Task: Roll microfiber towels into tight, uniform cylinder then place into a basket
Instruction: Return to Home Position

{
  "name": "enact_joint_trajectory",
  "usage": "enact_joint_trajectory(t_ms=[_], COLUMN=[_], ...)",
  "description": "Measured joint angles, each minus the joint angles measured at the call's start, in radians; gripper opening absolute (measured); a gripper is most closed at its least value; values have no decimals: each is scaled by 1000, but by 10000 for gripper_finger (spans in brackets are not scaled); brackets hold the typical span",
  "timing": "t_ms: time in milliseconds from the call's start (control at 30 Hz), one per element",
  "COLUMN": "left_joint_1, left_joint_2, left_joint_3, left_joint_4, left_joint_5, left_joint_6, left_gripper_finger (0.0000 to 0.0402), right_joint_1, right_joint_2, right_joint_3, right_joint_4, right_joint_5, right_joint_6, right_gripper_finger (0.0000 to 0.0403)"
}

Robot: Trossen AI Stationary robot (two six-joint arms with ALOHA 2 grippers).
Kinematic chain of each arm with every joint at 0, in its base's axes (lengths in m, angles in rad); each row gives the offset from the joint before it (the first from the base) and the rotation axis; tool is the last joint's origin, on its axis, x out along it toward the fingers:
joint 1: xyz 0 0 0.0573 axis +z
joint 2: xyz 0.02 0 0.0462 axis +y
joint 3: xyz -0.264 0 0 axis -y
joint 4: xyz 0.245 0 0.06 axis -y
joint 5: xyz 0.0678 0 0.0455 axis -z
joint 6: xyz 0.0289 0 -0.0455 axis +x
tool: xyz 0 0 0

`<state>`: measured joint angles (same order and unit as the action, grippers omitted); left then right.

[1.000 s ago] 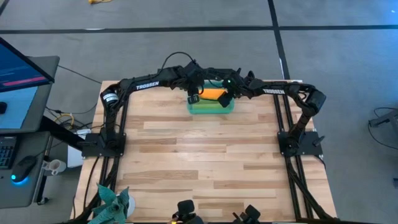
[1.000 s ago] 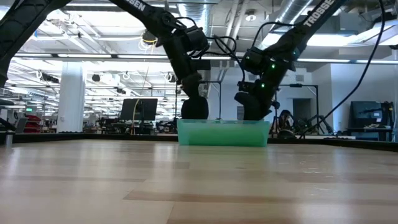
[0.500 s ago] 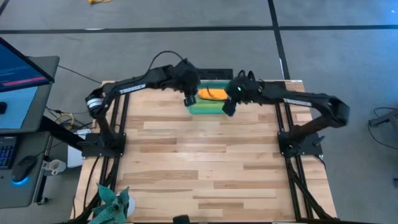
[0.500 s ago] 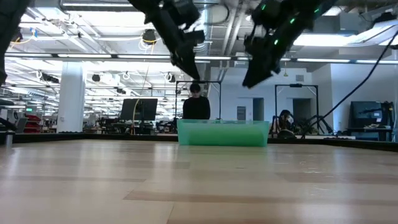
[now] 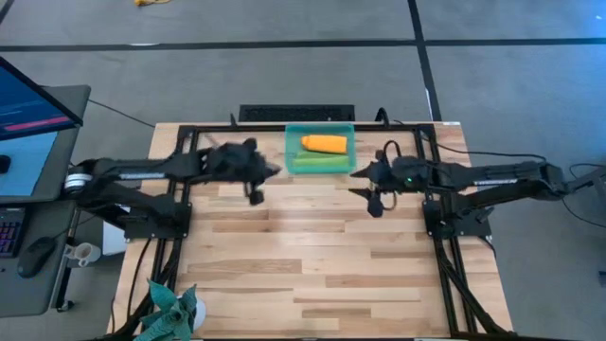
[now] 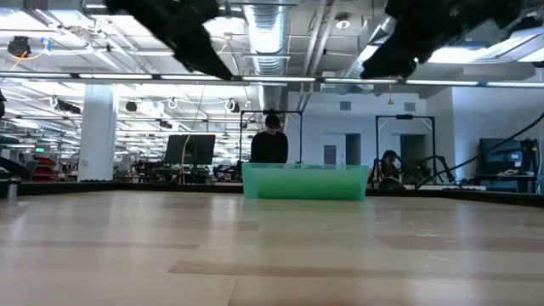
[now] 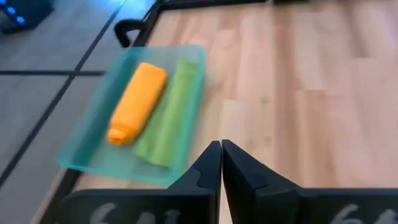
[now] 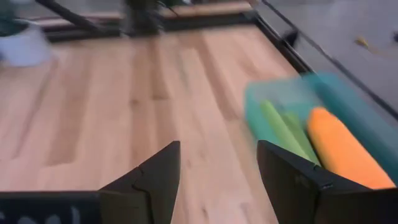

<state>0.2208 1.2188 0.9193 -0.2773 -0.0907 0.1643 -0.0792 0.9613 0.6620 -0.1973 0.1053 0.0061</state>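
The small rectangular translucent teal-green plastic basket point(image 5: 294, 152) sits at the far edge of the pale wooden plank table point(image 5: 312, 256), about midway between left and right. In it lie two rolled microfiber towels, side by side and touching, both along the basket's long side. The bright orange cylinder point(image 5: 325, 144) is on the far side and the lime green cylinder point(image 5: 320, 163) on the near side. In the left wrist view the orange roll looks thicker and shorter than the green one, with a narrower end sticking out of it.

There is one basket, two towel rolls and two dark arms. The left gripper point(image 5: 273, 170) hangs over the table to the near left of the basket, apart from it, its fingers point(image 7: 208, 171) pressed together with nothing between them. The right gripper point(image 5: 358, 176) hangs to the near right of the basket, also apart, its fingers point(image 8: 152, 174) spread wide and empty.

In the low view the basket's wall shows only as a green band, and the rolls behind it cannot be told apart. Both arms are cut off at the top of that view. A person point(image 6: 270, 144) stands in the room behind the basket. A dark teal spiky plant-like thing point(image 5: 170, 311) at the near left corner is cut off by the picture's edge.
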Motion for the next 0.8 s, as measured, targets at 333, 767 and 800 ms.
enact_joint_trajectory(t_ms=[333,767,800], left_joint_1=[-251,-524,-531], left_joint_2=[-401,-897,-935], left_joint_3=[-373,-656,-674], left_joint_4=[173,180,181], left_joint_5=[-39,-152,-162], left_joint_6=[-168,-206,-208], left_gripper_finger=[1,0,0], right_joint_1=[171,179,172], right_joint_2=[-127,-262,-289], right_joint_3=[-53,-52,-53], right_joint_4=[58,-7,-29], right_joint_5=[1,11,12], right_joint_6=[-91,-119,-113], right_gripper_finger=[232,232,232])
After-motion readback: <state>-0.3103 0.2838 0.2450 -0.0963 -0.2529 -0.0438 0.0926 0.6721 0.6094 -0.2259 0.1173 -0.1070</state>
